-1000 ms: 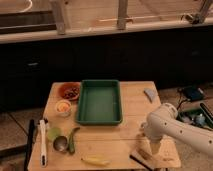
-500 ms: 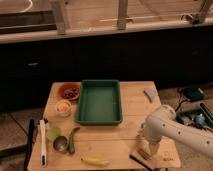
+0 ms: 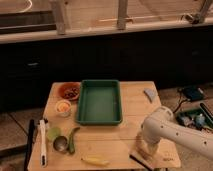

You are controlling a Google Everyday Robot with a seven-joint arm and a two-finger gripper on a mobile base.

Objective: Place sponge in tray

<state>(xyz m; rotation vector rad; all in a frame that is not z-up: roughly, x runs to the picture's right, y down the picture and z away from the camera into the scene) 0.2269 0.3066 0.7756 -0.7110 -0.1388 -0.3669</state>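
Note:
The green tray [image 3: 99, 101] sits on the wooden table, centre back, with nothing in it. The blue-grey sponge [image 3: 149, 95] lies at the table's right back edge, apart from the tray. My white arm comes in from the right, and the gripper [image 3: 144, 148] hangs down at the table's front right, over a beige flat item with a dark edge [image 3: 152, 159]. The gripper is well in front of the sponge and right of the tray's near corner.
An orange-red bowl [image 3: 69, 91] and a small white cup [image 3: 63, 107] stand left of the tray. A green item [image 3: 73, 140], a round metal piece [image 3: 60, 144], a white utensil [image 3: 42, 145] and a yellow item [image 3: 95, 161] lie at front left.
The arm has shifted slightly left and lower over the beige flat item. The tray and sponge have not moved.

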